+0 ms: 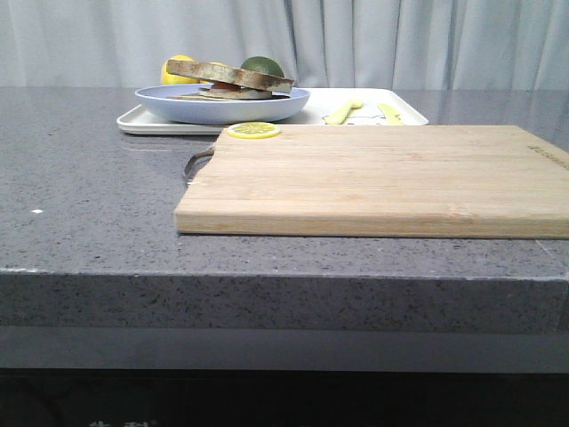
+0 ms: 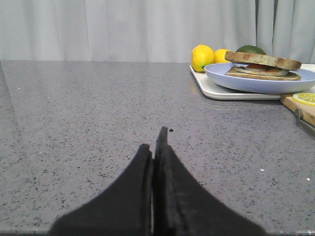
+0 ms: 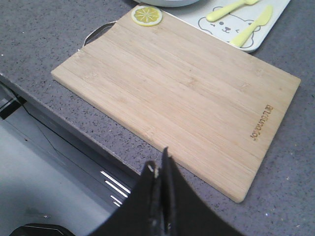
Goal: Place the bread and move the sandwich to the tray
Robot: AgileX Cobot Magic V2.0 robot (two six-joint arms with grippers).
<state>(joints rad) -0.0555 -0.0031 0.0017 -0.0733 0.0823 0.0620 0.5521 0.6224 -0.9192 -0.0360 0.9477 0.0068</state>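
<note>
Front view: a light wooden rectangular cutting board [image 1: 378, 178] lies on the grey speckled stone counter [image 1: 89, 205], with a yellow lemon slice [image 1: 253, 130] on its far left corner. Behind it sits the flat white rectangular tray [image 1: 404, 111]. On the tray's left part stands the pale blue round plate [image 1: 222, 107] carrying the sandwich [image 1: 240, 80], whose brown-crusted top bread slice [image 1: 242, 75] rests tilted on the filling. Two pale yellow utensils [image 1: 342, 112] lie on the tray to the right of the plate. A yellow lemon [image 1: 178, 67] and a green fruit [image 1: 262, 66] sit behind the plate.

Left wrist view: the left gripper [image 2: 156, 147] hangs over bare counter, its black fingers pressed together with nothing between them. The sandwich is far to its right.

Right wrist view: the right gripper [image 3: 160, 169], fingers likewise closed and empty, hangs over the board's near edge.
</note>
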